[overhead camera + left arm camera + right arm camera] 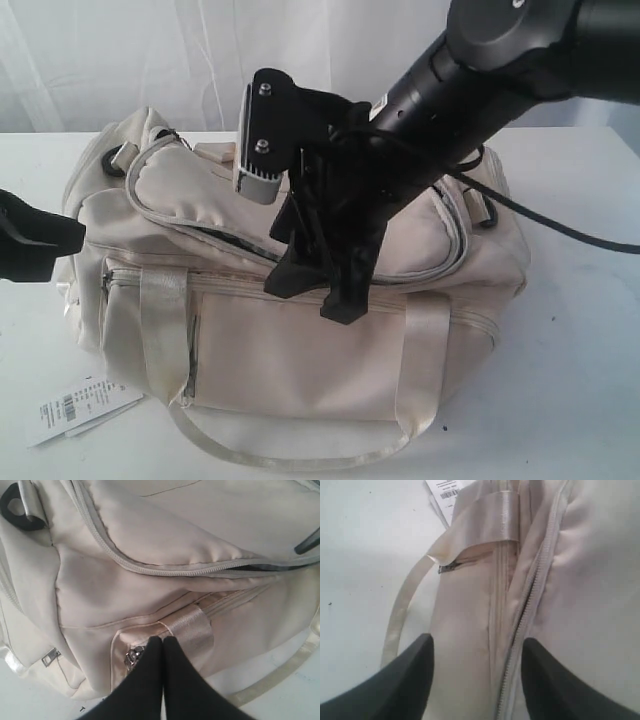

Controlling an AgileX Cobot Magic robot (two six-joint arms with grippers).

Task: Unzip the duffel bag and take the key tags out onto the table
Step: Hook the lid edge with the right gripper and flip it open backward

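The cream duffel bag (300, 350) lies on the white table (580, 380). Its main zipper (150, 570) shows a short dark gap along the front edge. My right gripper (315, 295) hovers open over the bag's top front edge. In the right wrist view the zipper line (527, 610) runs between its spread fingers (422, 655). Beside the bag's left end, my left gripper (162, 640) is shut on nothing. Its tips sit by the front pocket's metal zipper pull (132, 656) and a satin strap (192, 630). The key tags are hidden.
A white paper barcode tag (80, 405) lies on the table at the bag's front left corner. A loose satin handle loop (290, 455) trails in front of the bag. A black cable (560, 225) runs from the right arm across the bag's right end.
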